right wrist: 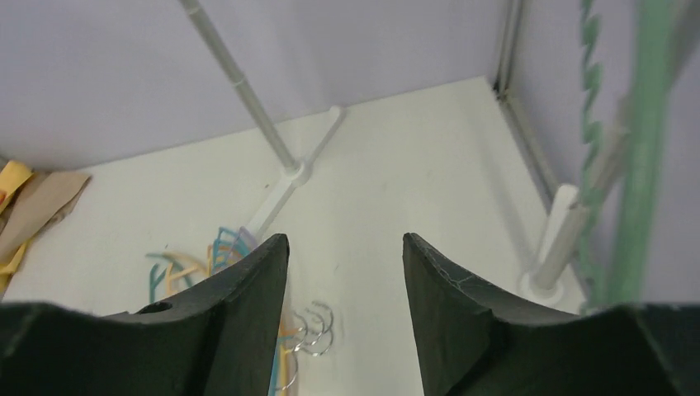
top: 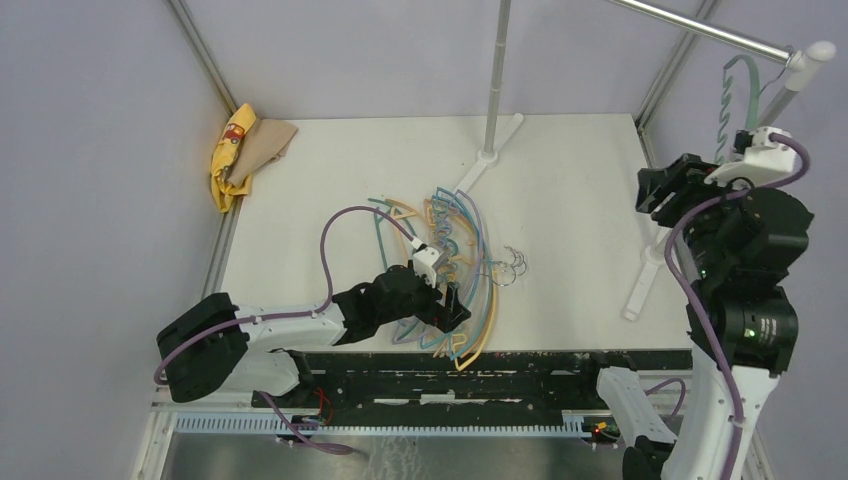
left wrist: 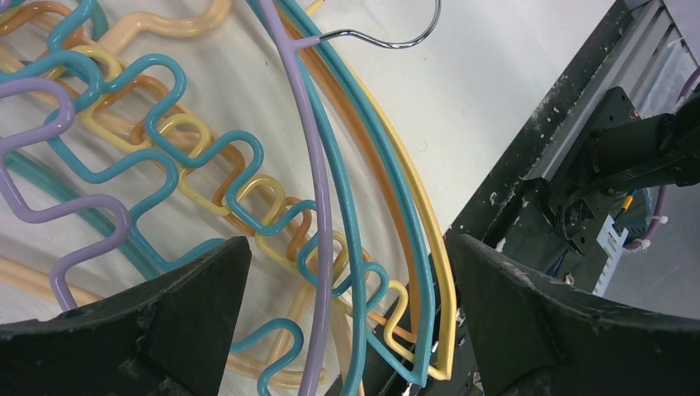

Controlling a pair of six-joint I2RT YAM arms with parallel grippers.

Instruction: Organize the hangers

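— Anything on the white two-post clothes rack?
— Just one pale green plastic hanger with a wavy notched edge, hooked over the silver rail at the rack's right end.
— And the other thin curved plastic hangers?
— Heaped in one tangled pile on the white table, on the near side of the rack's left post. Teal, tan-orange, pale yellow and lilac strands, too overlapped to count exactly. Three or four small metal hooks on the side toward the rack's right post.
— Left pincer?
— Spread wide, grasping nothing, low astride the pile's near edge, with teal, lilac and yellow strands between its two black fingers.
— Right pincer?
— Released too, nothing between its two fingers, up high beside the green hanger at the rack's right end.
— Anything else?
— One crumpled yellow-and-tan cloth, far left of the rack, at the table's back corner.
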